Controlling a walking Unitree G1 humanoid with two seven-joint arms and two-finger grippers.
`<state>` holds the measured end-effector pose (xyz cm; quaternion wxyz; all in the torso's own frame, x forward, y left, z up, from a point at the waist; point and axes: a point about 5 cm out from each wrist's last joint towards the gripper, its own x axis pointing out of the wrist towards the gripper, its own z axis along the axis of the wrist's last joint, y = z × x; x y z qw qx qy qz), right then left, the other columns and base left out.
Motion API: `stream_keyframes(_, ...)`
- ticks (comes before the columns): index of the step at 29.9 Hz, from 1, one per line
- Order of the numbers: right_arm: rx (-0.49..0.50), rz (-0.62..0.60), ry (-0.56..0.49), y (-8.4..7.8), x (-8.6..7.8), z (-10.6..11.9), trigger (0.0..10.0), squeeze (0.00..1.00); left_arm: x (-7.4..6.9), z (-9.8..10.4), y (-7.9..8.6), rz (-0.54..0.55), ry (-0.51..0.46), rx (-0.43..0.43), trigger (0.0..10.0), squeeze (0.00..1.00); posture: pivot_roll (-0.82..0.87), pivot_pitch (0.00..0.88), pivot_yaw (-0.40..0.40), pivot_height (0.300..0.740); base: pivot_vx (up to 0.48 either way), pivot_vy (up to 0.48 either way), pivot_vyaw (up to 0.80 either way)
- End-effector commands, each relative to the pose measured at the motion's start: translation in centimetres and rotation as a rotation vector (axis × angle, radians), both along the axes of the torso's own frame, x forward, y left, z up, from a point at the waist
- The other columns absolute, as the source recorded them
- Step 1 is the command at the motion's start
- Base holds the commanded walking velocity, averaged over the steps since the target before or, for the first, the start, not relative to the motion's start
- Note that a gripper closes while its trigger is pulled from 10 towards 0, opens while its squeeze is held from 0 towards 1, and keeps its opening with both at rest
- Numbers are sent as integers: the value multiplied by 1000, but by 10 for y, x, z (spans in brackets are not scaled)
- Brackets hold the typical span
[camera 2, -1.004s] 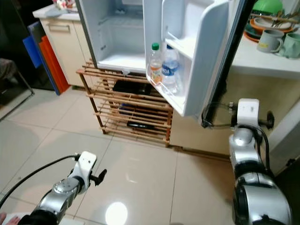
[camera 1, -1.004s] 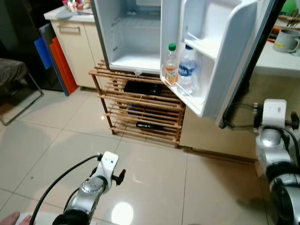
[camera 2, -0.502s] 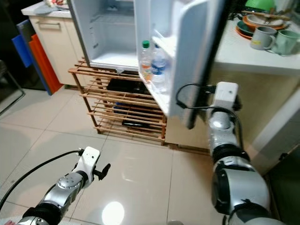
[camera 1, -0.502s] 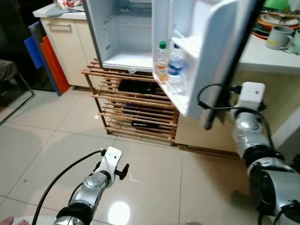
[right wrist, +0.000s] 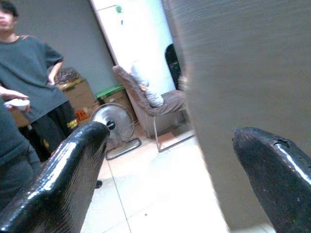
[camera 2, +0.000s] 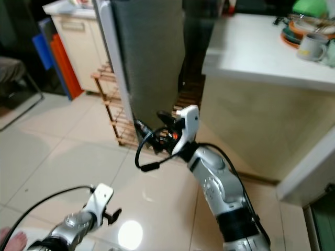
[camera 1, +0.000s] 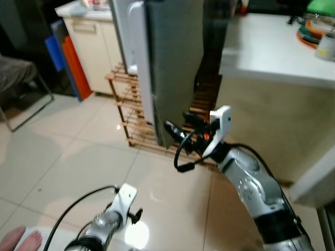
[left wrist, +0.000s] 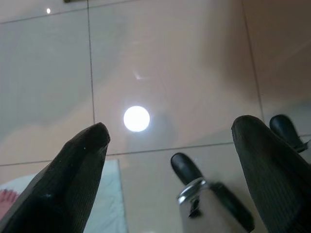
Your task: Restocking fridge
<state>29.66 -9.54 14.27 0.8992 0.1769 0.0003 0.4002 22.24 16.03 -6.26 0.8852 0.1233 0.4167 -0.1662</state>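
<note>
Fridge door swung half shut, right tool spread beside it, left tool spread, idle.

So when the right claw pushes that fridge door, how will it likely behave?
The fridge door is a tall flat panel, so it probably swings stiffly rather than flexing. Its smooth grey face may let the open right claw slide along it.

The fridge door is standing before the camera, with the wooden rack sitting low behind and under it. The right gripper is reaching against the door's lower edge. A counter is running off to the right, with dishes sitting on its far end. A cabinet is standing to the left, boards leaning beside it. The left gripper is hanging low over the floor, near left.
</note>
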Motion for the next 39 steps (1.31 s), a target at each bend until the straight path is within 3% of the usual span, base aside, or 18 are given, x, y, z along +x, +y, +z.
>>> stream_keyframes(1, -29, -140, 61, -18, 5, -13, 10000, 0, 8, 6, -9, -15, -81, -49, 10000, 0, -134, 0, 67, 740, 0, 0, 0)
stream_keyframes(2, -53, -196, 69, -23, 8, -17, 10000, 0, 11, 10, -12, -16, -124, -64, 10000, 0, -134, 0, 67, 740, 0, 0, 0)
stream_keyframes(4, -194, -317, 33, -34, 12, -27, 10000, 0, 30, 25, -12, 5, -225, -89, 10000, 0, -130, 0, 63, 740, 0, 0, 0)
stream_keyframes(8, -306, -488, 108, -58, 7, -56, 10000, 0, 75, 81, -22, 42, -497, -240, 10000, 0, -115, 0, 51, 740, 0, 0, 0)
stream_keyframes(9, -306, -488, 108, -58, 7, -56, 10000, 0, 75, 81, -22, 42, -497, -240, 10000, 0, -115, 0, 51, 740, 0, 0, 0)
stream_keyframes(13, -426, -708, 124, -86, -4, -78, 10000, 0, 88, 130, -20, 81, -753, -277, 10000, 0, -109, 0, 48, 740, 0, 0, 0)
stream_keyframes(18, -500, -860, 80, -101, -14, -87, 10000, 0, 79, 161, -16, 79, -940, -322, 10000, 0, -95, 0, 59, 740, 0, 0, 0)
stream_keyframes(26, -456, -847, 33, -91, -9, -83, 10000, 0, 81, 185, -16, 128, -987, -335, 10000, 0, -91, 0, 58, 740, 0, 0, 0)
stream_keyframes(32, -450, -823, 10, -85, -7, -81, 10000, 0, 78, 177, -11, 143, -957, -247, 10000, 0, -103, 0, 59, 740, 86, 86, 0)
stream_keyframes(39, -443, -827, 15, -86, -12, -84, 10000, 0, 80, 176, -11, 192, -911, -283, 10000, 0, -119, 0, 59, 740, 93, 85, 0)
